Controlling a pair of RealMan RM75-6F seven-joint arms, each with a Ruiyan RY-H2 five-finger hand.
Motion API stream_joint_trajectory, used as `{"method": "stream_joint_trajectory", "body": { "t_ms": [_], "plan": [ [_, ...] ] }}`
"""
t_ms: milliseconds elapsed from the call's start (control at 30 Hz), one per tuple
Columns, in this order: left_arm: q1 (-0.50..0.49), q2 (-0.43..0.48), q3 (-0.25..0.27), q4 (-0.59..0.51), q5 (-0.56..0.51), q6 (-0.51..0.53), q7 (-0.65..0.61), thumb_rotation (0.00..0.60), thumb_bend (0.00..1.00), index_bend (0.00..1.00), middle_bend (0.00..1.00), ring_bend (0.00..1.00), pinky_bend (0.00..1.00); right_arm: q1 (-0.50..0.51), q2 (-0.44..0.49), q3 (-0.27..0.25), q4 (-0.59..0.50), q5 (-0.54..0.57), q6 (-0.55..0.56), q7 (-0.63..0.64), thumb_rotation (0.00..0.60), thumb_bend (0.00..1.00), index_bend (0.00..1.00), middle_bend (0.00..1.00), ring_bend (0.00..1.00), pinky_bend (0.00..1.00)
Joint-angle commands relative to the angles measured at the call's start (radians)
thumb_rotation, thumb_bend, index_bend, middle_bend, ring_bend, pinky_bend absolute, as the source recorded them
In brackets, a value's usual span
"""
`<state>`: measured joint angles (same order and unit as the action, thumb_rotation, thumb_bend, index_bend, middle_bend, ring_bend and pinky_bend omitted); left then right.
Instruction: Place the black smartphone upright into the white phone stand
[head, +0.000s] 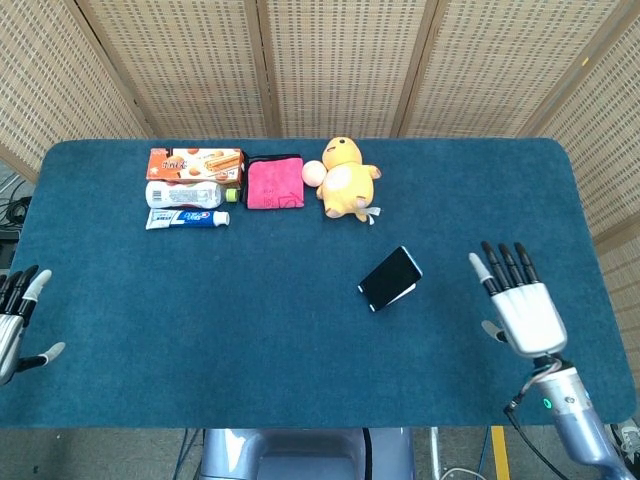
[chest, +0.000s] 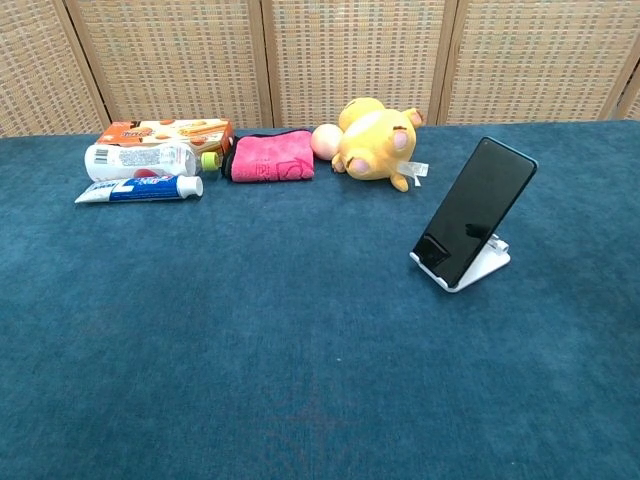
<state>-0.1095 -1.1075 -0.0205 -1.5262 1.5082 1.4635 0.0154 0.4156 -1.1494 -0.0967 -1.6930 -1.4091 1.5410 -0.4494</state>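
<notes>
The black smartphone (chest: 472, 213) leans upright in the white phone stand (chest: 482, 266), right of the table's middle; in the head view the smartphone (head: 390, 277) hides most of the stand (head: 403, 293). My right hand (head: 520, 305) hovers well to the right of it, fingers spread, holding nothing. My left hand (head: 14, 322) is at the table's left edge, fingers apart and empty. Neither hand shows in the chest view.
Along the back of the blue table (head: 250, 330) lie a biscuit box (head: 195, 163), a white bottle (head: 186, 193), a toothpaste tube (head: 187, 218), a pink cloth (head: 275, 183) and a yellow plush toy (head: 347, 181).
</notes>
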Motion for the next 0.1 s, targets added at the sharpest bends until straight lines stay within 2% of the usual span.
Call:
{"method": "stream_joint_trajectory", "body": {
  "t_ms": [33,100],
  "plan": [
    [0.007,-0.019,0.007,0.025,0.018,0.020,-0.006,0.600,0.00,0.00,0.00,0.00,0.00,-0.171,-0.039,0.001,0.116,0.010,0.090,0.281,0.600,0.00,0.00,0.00,0.00,0.00],
    [0.008,-0.025,0.007,0.035,0.021,0.022,-0.009,0.600,0.00,0.00,0.00,0.00,0.00,-0.181,-0.051,0.008,0.135,0.008,0.078,0.296,0.600,0.00,0.00,0.00,0.00,0.00]
  ]
}}
